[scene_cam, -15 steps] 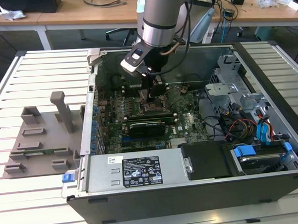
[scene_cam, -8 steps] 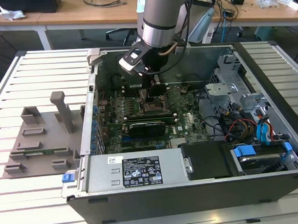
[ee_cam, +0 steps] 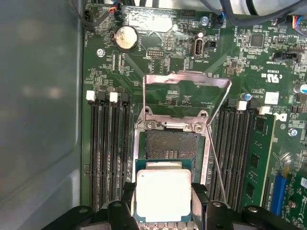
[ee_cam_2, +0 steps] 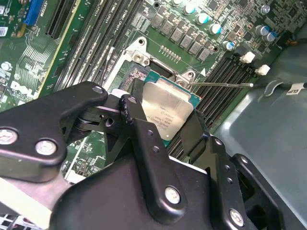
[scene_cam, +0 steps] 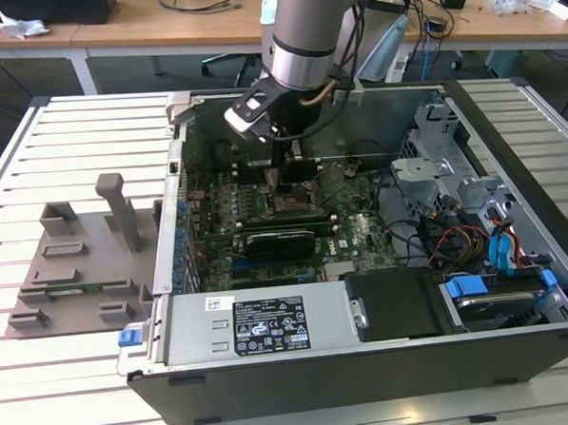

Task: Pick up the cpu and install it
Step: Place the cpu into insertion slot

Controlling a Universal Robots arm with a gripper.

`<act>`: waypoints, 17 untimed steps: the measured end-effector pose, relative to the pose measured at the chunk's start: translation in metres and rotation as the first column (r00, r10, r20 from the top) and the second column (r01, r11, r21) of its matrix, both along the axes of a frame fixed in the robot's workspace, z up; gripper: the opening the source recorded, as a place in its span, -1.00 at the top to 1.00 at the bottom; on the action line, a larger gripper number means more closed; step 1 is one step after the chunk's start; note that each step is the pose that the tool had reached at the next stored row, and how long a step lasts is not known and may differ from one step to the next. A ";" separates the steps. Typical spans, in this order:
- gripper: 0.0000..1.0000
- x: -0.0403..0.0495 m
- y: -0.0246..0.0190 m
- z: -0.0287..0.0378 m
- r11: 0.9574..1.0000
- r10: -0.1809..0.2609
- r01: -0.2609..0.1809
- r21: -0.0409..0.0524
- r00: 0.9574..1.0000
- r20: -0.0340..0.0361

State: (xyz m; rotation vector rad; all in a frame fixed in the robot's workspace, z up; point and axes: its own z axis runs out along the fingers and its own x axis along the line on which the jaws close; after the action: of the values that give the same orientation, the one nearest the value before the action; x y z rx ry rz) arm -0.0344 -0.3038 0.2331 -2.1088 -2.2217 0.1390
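Note:
The cpu (ee_cam: pixel 163 194) (ee_cam_2: pixel 168 108), a flat square chip with a silvery top and a green rim, sits between my two black fingers (ee_cam: pixel 127 199). My gripper (ee_cam: pixel 163 197) (ee_cam_2: pixel 165 125) is shut on its opposite edges. The chip hangs slightly tilted just above the near edge of the open motherboard socket (ee_cam: pixel 171 143), whose contact field is uncovered. The socket's metal load plate (ee_cam: pixel 187 81) is flipped back and its wire lever (ee_cam: pixel 216 158) is raised. In the exterior view my gripper (scene_cam: pixel 280 179) reaches down into the open computer case (scene_cam: pixel 509 144) over the socket (scene_cam: pixel 288 205).
Black memory slots (ee_cam: pixel 105 153) flank the socket, with a green memory module (ee_cam: pixel 254 158) on one side. A long black expansion card (scene_cam: pixel 281 241), the power supply (scene_cam: pixel 261 323), a drive cage (scene_cam: pixel 434 157) and cables (scene_cam: pixel 457 241) crowd the case. A grey fixture (scene_cam: pixel 77 261) stands at the exterior view's left.

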 end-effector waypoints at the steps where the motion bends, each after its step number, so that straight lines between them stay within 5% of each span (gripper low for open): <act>1: -0.09 0.0000 0.0000 0.0000 1.000 -0.008 0.008 0.000 1.000 0.000; 11: -0.09 0.0000 0.0000 -0.0003 0.995 -0.101 0.101 0.000 0.995 0.000; 17: -0.09 0.0000 0.0000 -0.0005 0.985 -0.171 0.171 0.000 0.985 0.000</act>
State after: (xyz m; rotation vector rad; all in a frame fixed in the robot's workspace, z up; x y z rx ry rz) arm -0.0344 -0.3038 0.2326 -2.2860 -2.0284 0.1284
